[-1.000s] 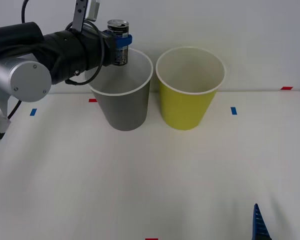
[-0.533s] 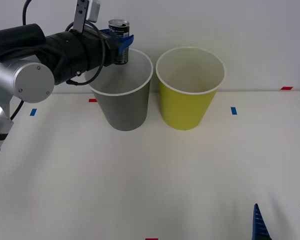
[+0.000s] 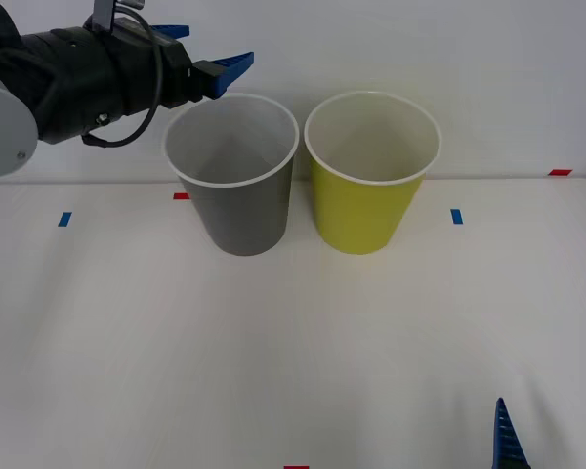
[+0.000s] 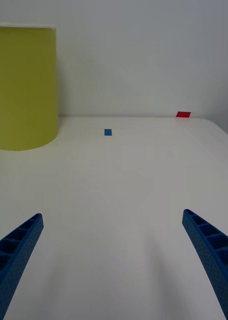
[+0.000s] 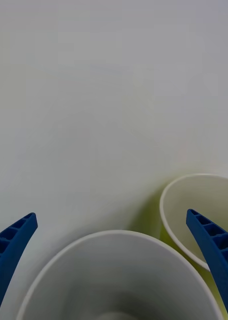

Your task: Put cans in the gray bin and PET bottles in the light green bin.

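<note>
The gray bin [image 3: 240, 207] stands at the back of the white table, with the light green bin [image 3: 363, 207] just to its right. My left gripper [image 3: 211, 49] hovers open over the gray bin's back left rim, with nothing between its fingers. In the left wrist view the left gripper [image 5: 112, 216] looks down on the gray bin's white rim [image 5: 119, 234] and the light green bin's rim [image 5: 170, 199]. The cans and PET bottles are out of view. My right gripper [image 3: 548, 418] rests open at the table's front right. The right gripper [image 4: 112, 215] faces the back wall, right of the light green bin [image 4: 24, 85].
Small blue tape marks [image 3: 456, 216] and red tape marks [image 3: 560, 172] dot the white table [image 3: 293, 352]. A plain white wall stands right behind both bins.
The left gripper, which held the can over the gray bin, has opened and pulled back to the left and upward. The can is gone from its fingers and from sight.
</note>
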You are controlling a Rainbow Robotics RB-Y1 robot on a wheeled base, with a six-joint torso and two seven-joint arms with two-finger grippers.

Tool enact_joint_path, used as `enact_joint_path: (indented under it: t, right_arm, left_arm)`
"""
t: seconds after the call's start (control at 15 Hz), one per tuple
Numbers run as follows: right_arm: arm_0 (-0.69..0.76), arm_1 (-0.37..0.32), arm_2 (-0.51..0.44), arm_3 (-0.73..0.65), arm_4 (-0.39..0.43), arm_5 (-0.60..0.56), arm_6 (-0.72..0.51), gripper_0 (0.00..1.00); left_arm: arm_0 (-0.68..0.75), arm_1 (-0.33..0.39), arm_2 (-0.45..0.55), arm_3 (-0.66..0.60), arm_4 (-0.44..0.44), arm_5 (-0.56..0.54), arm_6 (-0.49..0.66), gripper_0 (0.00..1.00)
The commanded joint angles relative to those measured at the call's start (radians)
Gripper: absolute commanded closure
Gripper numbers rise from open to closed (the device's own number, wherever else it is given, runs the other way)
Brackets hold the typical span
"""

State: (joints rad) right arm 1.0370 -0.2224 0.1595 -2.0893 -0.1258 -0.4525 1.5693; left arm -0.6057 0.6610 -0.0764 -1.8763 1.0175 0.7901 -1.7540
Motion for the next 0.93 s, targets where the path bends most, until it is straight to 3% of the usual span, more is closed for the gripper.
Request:
enact_joint_path:
  t: [0.07, 0.4, 0.93]
  right_arm:
    - [0.0, 0.0, 0.0, 0.0, 0.0, 0.0, 0.0, 0.03]
    - [0.0, 0.0, 0.0, 0.0, 0.0, 0.0, 0.0, 0.04]
    - [0.0, 0.0, 0.0, 0.0, 0.0, 0.0, 0.0, 0.03]
  left_arm:
    - [0.133, 0.006, 0.099, -0.149, -0.007, 0.034, -0.005, 0.0]
    - [0.425, 0.006, 0.202, -0.379, -0.004, 0.028, -0.019, 0.0]
    - [0.797, -0.009, 0.201, -0.537, 0.021, -0.008, -0.035, 0.0]
